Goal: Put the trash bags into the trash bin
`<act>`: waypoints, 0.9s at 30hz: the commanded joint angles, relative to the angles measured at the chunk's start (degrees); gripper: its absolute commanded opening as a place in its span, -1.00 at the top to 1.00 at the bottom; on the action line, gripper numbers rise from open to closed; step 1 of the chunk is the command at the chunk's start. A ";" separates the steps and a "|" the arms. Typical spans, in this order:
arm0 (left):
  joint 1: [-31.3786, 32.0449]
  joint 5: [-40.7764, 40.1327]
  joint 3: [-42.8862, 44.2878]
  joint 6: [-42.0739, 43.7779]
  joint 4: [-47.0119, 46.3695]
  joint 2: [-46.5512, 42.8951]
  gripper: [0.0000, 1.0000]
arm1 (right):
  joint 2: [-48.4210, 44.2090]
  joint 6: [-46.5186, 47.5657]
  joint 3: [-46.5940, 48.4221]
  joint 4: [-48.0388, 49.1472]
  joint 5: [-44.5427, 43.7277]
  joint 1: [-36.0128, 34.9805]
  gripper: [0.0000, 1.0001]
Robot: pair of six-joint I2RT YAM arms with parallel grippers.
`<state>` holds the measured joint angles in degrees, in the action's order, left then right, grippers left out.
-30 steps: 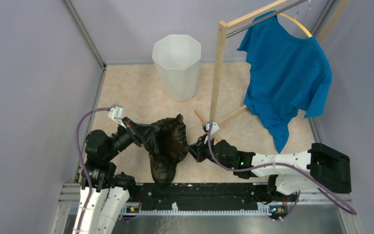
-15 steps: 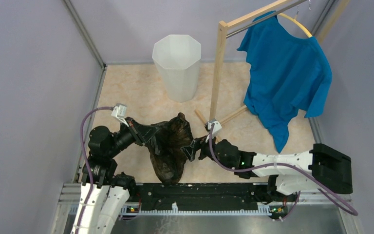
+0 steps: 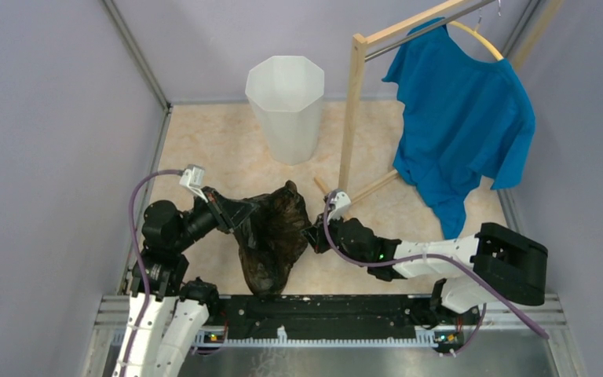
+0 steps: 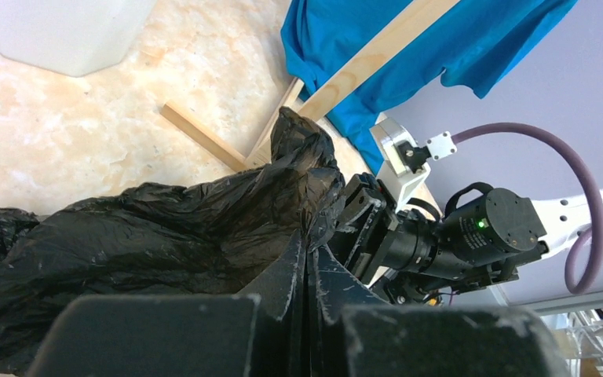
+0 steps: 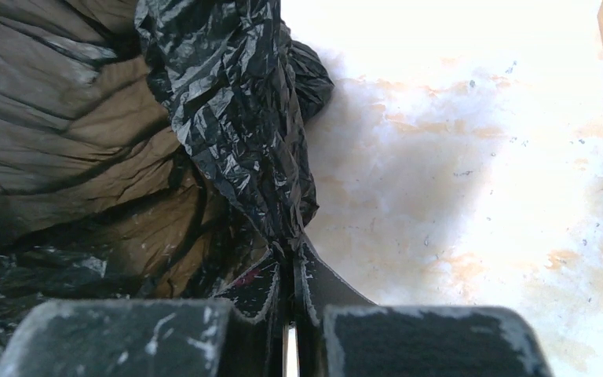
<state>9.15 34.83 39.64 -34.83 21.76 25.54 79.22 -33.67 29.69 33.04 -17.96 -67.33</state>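
Observation:
The trash bag [image 3: 271, 236] is a crinkly black bag held up off the floor between both arms; light shows brownish through it [image 5: 86, 133]. My left gripper [image 3: 242, 218] is shut on the bag's left side, its jaws pinching the film [image 4: 308, 247]. My right gripper [image 3: 312, 236] is shut on a fold at the bag's right edge [image 5: 290, 250]. In the left wrist view the bag [image 4: 165, 228] spreads out to the left of the jaws. The white faceted trash bin [image 3: 285, 110] stands upright at the back, well beyond the bag and apart from it.
A wooden rack [image 3: 352, 110] stands right of the bin, its floor foot [image 3: 344, 210] close behind my right gripper. A blue shirt [image 3: 463, 118] hangs from it on the right. Grey walls close in the marbled floor [image 3: 204, 149] on three sides.

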 commanded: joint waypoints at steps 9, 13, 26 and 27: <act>-0.18 1.36 4.43 4.92 9.38 5.49 -0.33 | -18.03 -6.22 -0.89 -9.25 -13.66 0.96 1.00; -0.18 2.84 2.59 3.67 10.62 3.89 -0.57 | -20.61 -7.00 -0.60 -11.97 -14.35 1.79 1.00; -0.18 18.17 -19.90 -19.95 -17.62 -8.26 -0.98 | -23.47 -12.74 0.94 -14.78 -10.82 4.61 1.00; -0.18 19.37 -20.78 -20.91 -20.77 -8.73 -0.98 | -23.64 -12.92 1.39 -15.50 -10.88 4.72 1.00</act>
<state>9.15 47.51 21.23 -47.57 16.75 19.53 57.28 -44.66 28.16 19.05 -29.26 -63.31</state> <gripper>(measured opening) 0.987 0.004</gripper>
